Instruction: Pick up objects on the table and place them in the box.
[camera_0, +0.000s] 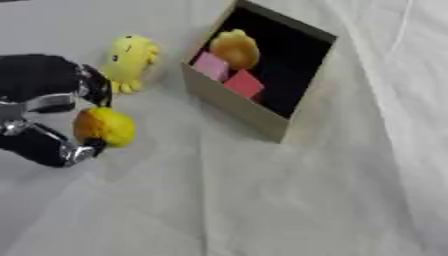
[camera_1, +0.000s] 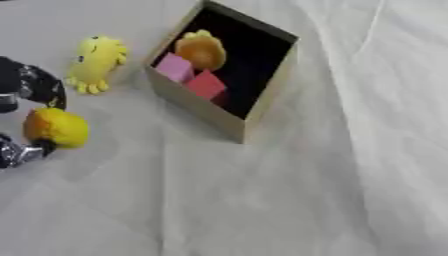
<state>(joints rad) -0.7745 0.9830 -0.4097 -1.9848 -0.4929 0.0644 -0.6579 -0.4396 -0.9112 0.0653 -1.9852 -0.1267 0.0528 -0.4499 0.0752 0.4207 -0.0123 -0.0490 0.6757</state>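
At the left edge of the cloth-covered table (camera_0: 289, 200), the robot's left hand (camera_0: 48, 107) comes in from the side, black with silver joints, its fingers (camera_0: 79, 150) and thumb curled round a round yellow-orange object (camera_0: 105, 127). The object sits pinched between the upper part of the hand and the lower fingers, and it is held clear of the cloth beneath.

Just beyond the hand, farther back on the table, lies a yellow plush toy (camera_0: 129, 57) with small dark marks on its face and stubby limbs at its lower end. It rests on the cloth, apart from the hand and just beside the left wall of the box.

To the right of the toy stands the open box (camera_0: 241, 107), tan on the outside and black within, set askew so that one corner points toward the robot. Inside it, against the near-left wall, lie three things: an orange-brown rounded object (camera_0: 234, 48) at the back, a pink block (camera_0: 211, 66) just in front of it, and a red block (camera_0: 245, 84) next to the pink one.

The right hand does not show in either view.
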